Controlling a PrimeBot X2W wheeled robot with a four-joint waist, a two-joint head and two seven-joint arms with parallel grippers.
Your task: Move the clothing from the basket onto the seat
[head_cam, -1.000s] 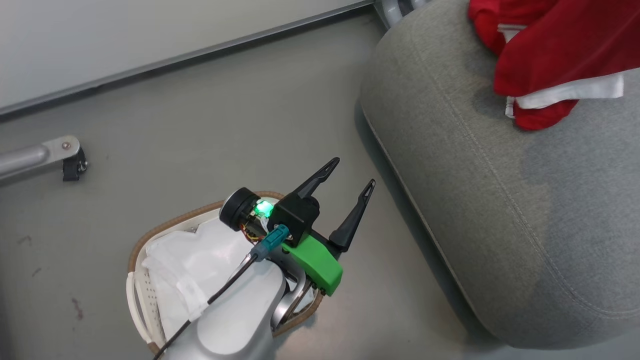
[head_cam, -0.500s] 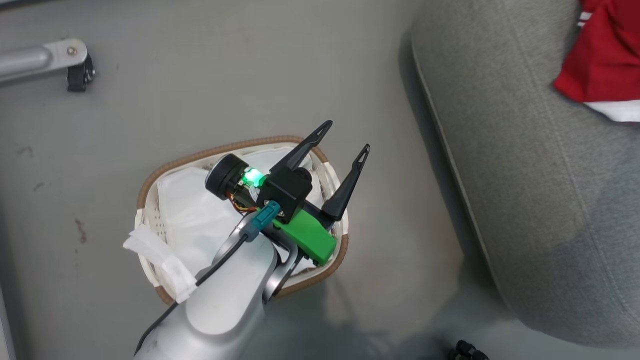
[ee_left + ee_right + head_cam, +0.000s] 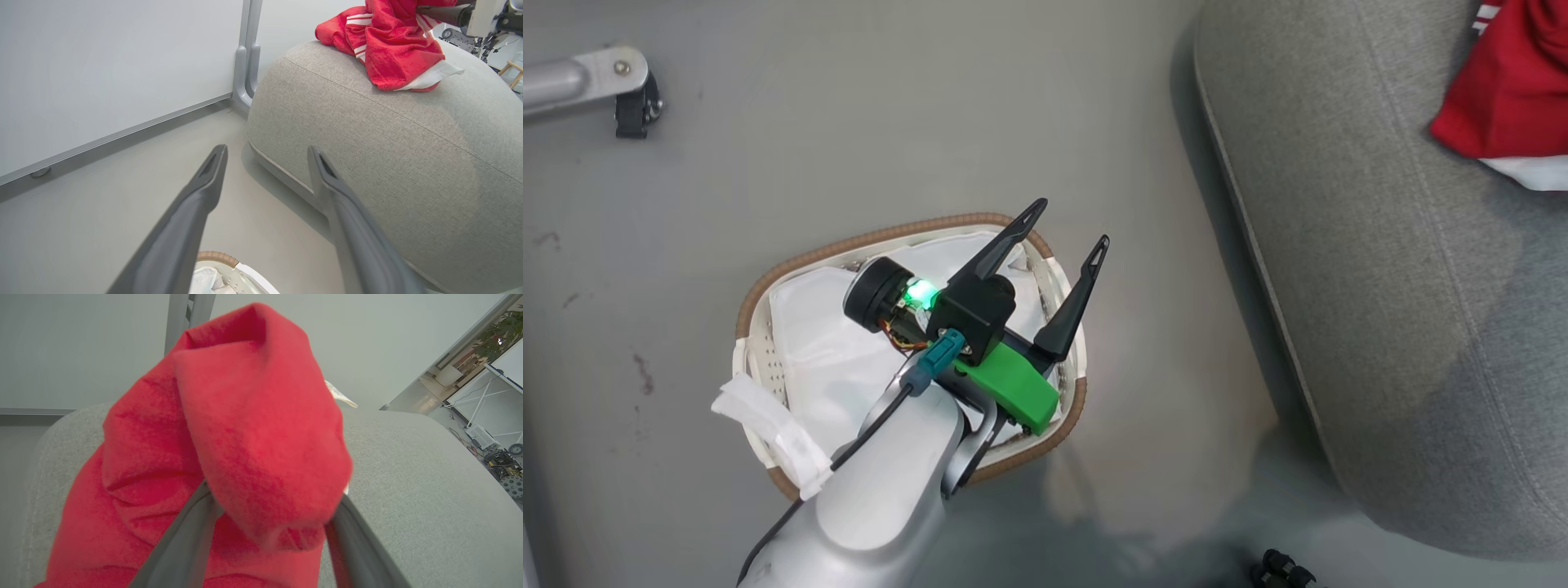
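Note:
The clothing [image 3: 1503, 98], bright red with white trim, lies bunched on the grey seat [image 3: 1380, 245] at the head view's upper right. In the right wrist view my right gripper [image 3: 273, 496] has its fingers spread wide. A red fold [image 3: 245, 428] sits loosely between them, resting on the seat [image 3: 408, 477]. My left gripper [image 3: 1071, 222] hangs open and empty over the basket [image 3: 866, 241], which holds a white liner [image 3: 809, 351]. The left wrist view shows its open fingers [image 3: 266, 150], the basket rim [image 3: 216, 257], and the clothing [image 3: 392, 45] on top of the seat [image 3: 388, 155].
The basket stands on grey floor left of the seat. A metal leg with a black foot [image 3: 621, 82] lies at the upper left. A white wall with a baseboard [image 3: 122, 134] and a grey post [image 3: 245, 53] stand behind the seat. Small black wheels [image 3: 1278, 567] show at the bottom.
The head camera has tilted down, so the whole basket now shows and the clothing sits at the frame's upper right edge. My left gripper stays open above the basket.

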